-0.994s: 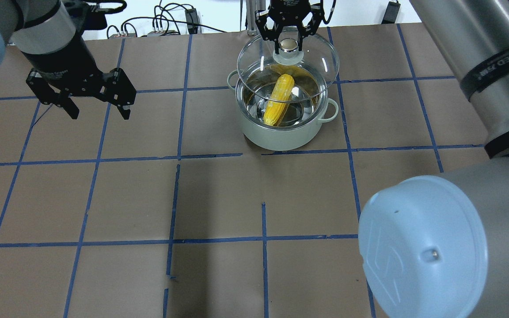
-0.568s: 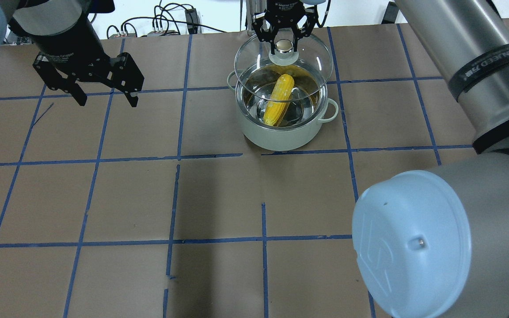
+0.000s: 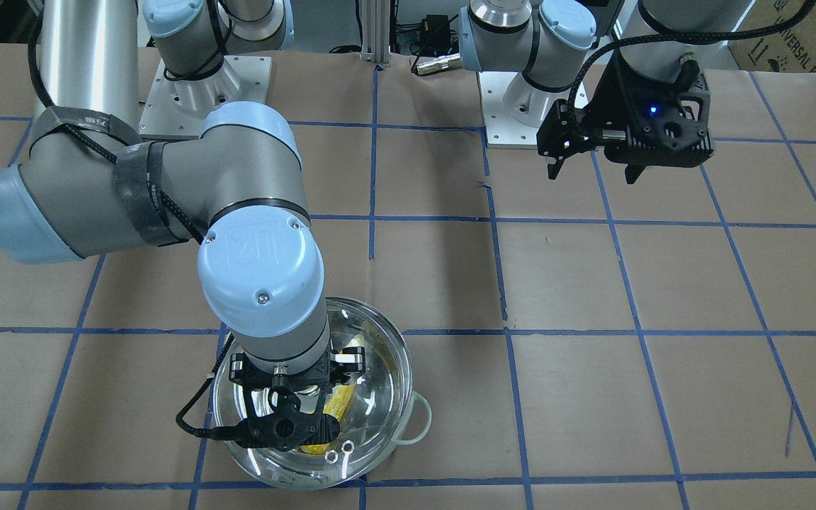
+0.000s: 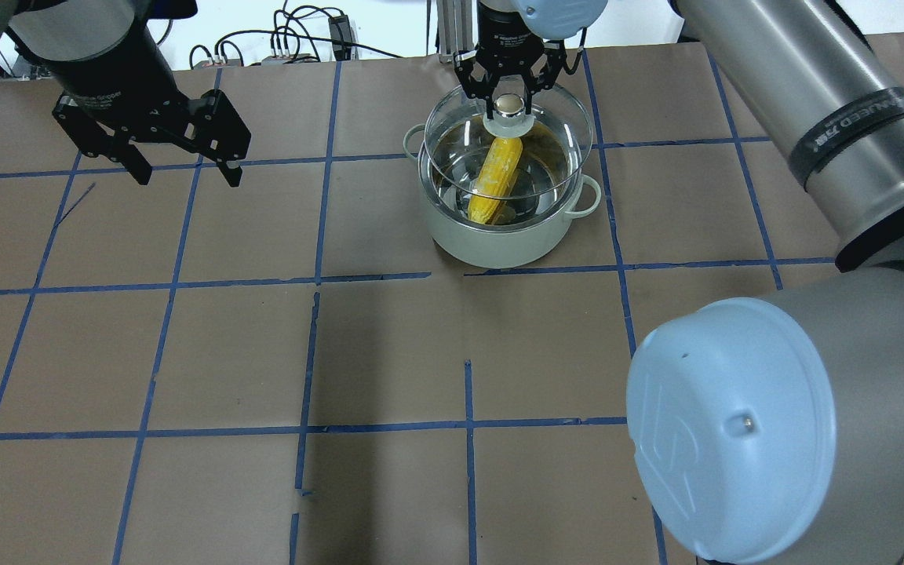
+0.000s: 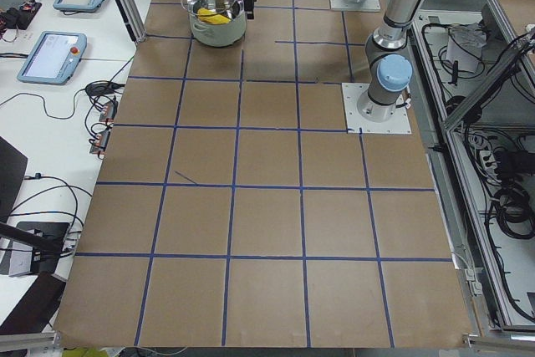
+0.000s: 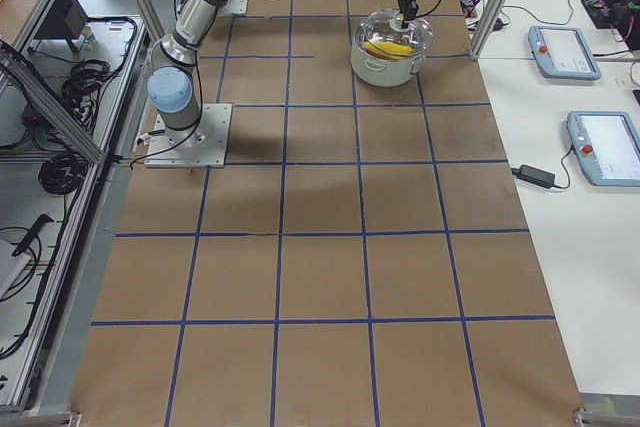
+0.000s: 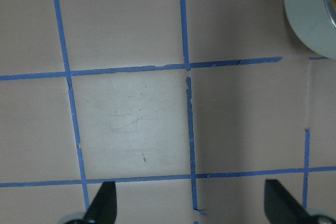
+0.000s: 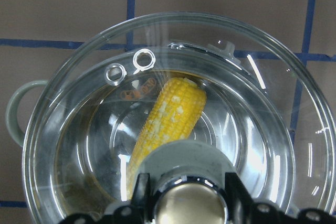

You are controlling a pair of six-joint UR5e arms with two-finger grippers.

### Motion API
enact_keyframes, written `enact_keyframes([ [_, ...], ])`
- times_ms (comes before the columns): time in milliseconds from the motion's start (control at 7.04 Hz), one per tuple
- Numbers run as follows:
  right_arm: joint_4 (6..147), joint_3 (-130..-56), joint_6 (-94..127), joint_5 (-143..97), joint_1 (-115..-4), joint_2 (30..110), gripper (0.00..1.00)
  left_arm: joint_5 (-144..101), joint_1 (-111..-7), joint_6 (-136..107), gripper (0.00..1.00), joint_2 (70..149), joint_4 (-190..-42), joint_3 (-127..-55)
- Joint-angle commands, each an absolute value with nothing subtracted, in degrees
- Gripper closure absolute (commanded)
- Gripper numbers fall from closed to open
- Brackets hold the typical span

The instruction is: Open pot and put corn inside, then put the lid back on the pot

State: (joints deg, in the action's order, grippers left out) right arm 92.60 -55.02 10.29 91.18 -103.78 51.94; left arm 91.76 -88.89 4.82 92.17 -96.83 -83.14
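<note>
Over the round steel pot [image 4: 491, 239] holding bumpy yellow corn [image 4: 495, 176], right gripper [image 4: 508, 102] clamps the domed glass lid [image 4: 452, 137].

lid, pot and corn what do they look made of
Lid: probably clear glass; the corn shows through it, with glare streaks.
Pot: metal, mirror-bright inside, matte pale grey-green outside, maybe enamel.
Corn: glossy uniform yellow, likely plastic.

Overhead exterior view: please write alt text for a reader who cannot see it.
The right gripper holds the glass lid by its knob just over the pot, which contains the corn cob. The left gripper hangs open, aside.
</note>
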Motion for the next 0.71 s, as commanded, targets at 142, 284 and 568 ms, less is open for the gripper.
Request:
enact_keyframes([
  [142,94.92,-56.34,10.99,91.14,-104.15,52.56,0.96,91.76,-88.77,5.28,0.0,92.11,-96.77,-83.49],
  [284,94.92,-56.51,10.99,91.23,-104.32,52.47,0.96,91.5,-88.86,5.19,0.0,92.63,-96.77,-83.06],
  [568,94.92,-57.39,10.63,91.23,-104.33,52.47,0.96,91.41,-88.77,5.19,0.0,92.29,-96.77,-83.58],
])
